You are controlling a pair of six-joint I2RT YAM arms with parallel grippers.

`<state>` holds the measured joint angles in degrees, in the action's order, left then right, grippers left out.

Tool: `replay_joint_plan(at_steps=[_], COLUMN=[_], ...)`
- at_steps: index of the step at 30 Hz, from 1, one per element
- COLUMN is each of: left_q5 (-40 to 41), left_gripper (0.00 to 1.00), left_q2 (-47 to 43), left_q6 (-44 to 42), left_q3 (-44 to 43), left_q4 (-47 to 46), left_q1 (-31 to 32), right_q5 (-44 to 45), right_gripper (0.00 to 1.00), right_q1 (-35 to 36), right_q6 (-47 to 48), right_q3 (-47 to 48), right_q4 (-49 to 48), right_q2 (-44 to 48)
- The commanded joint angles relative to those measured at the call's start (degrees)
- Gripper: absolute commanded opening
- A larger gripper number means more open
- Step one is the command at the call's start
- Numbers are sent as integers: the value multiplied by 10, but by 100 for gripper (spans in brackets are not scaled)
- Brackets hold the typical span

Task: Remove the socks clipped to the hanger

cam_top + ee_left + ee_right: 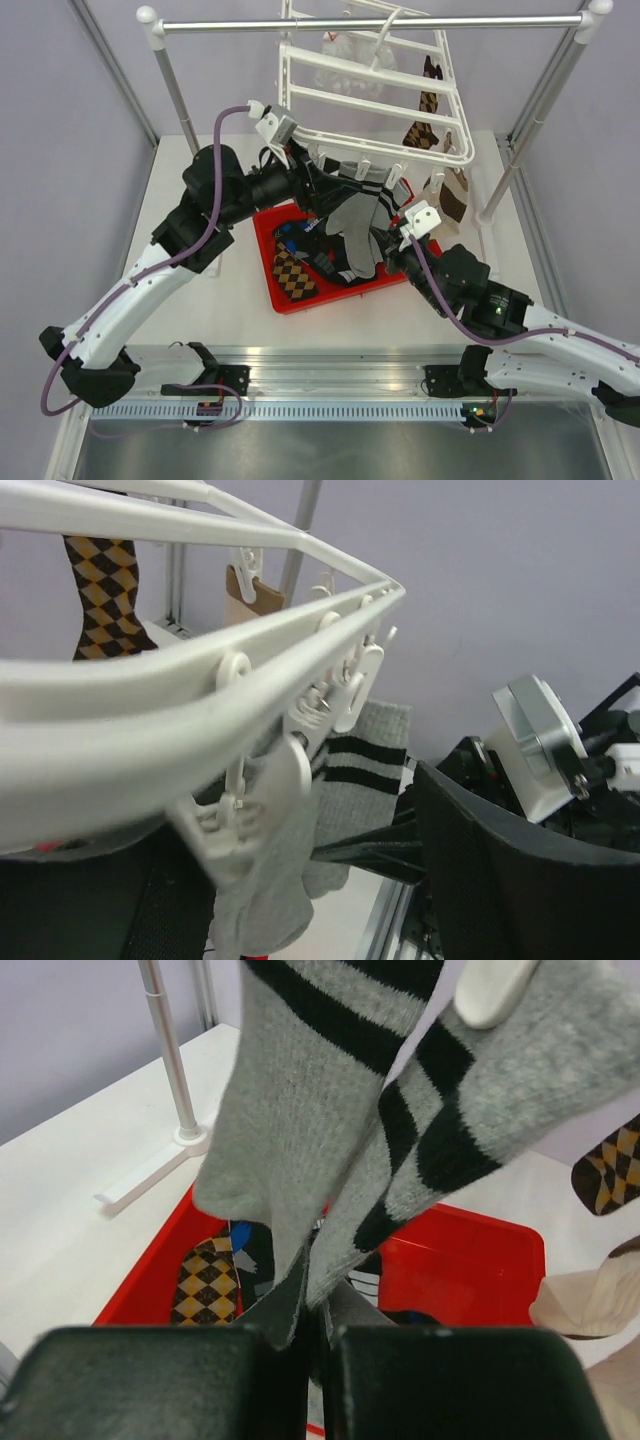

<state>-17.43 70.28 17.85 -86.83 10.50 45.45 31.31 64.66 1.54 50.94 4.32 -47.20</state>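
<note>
The right gripper (315, 1335) is clamped tight on the side edge of a pair of grey socks (300, 1140) with black stripes, the fabric pinched between its two dark fingers (150, 1380). The socks rise from that pinch to a white clip (495, 990) at their upper edge. Seen from above, this gripper sits over the right part of a red tray (265, 255), with the grey socks stretched between it and the near rail of the hanger (370, 100). The left gripper (255, 840) stands wide, its jaws on either side of that near rail and of a blurred clip (250, 810) that hangs against the grey fabric. Whether its fingers touch this clip cannot be told. The hanger, a white frame with crossbars, hangs tilted from a silver rail (370, 22) at the back of the white table (240, 320). On its far right side a hanging argyle sock (428, 100) in brown and mustard is clipped, and at the near right corner a brown and cream sock (455, 195) dangles. Inside the red tray lie a loose argyle sock (292, 275) and a black sock (295, 238) with blue marks. A small white cloth (340, 48) hangs at the far side of the frame.
</note>
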Motion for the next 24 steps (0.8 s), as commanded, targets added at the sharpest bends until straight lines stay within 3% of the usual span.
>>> replay_joint_plan(at_steps=[1, 7, 8, 11, 14, 24], left_q5=[-35, -43, -35, 31, 39, -141], left_gripper=[77, 81, 88, 88, 87, 87], left_q2=[-34, -39, -43, -58, -73, -91], left_q6=[-30, -51, -55, -65, -67, -63], left_q3=[21, 67, 80, 104, 118, 188], left_q4=[2, 0, 0, 15, 21, -56], left_q1=[0, 1, 1, 1, 1, 3], right_q5=[-9, -23, -23, -20, -29, -54], right_gripper=[1, 1, 1, 1, 1, 1], right_q1=[2, 2, 1, 2, 3, 2], right_q6=[11, 8, 7, 9, 10, -10], right_q3=[37, 78, 83, 95, 108, 177], right_q4=[4, 33, 37, 52, 64, 100], right_q2=[-1, -4, -9, -18, -25, -32])
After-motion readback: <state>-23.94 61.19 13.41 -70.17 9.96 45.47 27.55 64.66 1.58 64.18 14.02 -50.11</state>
